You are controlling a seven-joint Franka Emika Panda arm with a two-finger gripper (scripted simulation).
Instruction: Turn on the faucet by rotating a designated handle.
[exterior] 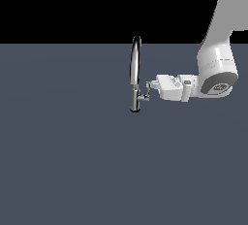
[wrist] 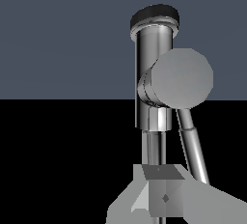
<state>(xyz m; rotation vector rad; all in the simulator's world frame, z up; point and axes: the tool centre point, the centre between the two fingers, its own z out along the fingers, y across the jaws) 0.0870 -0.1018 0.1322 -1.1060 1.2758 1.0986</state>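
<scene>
In the wrist view, the gripper (wrist: 164,196) filled the near foreground as pale grey blocks, with one fingertip face centred on the chrome column behind it. Whether the jaws stood wide or narrow could not be told: only one finger showed clearly there, and the exterior view was too small to resolve the gap. Just beyond the gripper, the handle (wrist: 185,85) presented the flat round end of its side stub toward the camera, with its thin lever running off at a slant alongside the column.

The faucet (exterior: 135,73) stood upright near the middle of the dark blue-grey surface (exterior: 72,161), its arched spout rising above the horizon line and its short base resting on the surface. The handle (exterior: 143,95) projected from the base toward the exterior view's right. The gripper (exterior: 151,86) reached in horizontally from that side, with its tip at the lever's upturned end; contact looked likely but could not be confirmed.

Judged step: final approach to, or first engagement with, the handle; the rotation itself appeared not yet begun, although nothing in these views marked the off position. Judged requirement for the next move: the fingertip should bear on the lever away from the stub axis and then sweep in an arc about that axis, not push straight in. The lever was thin and polished, so slipping off its tip seemed the main risk.
</scene>
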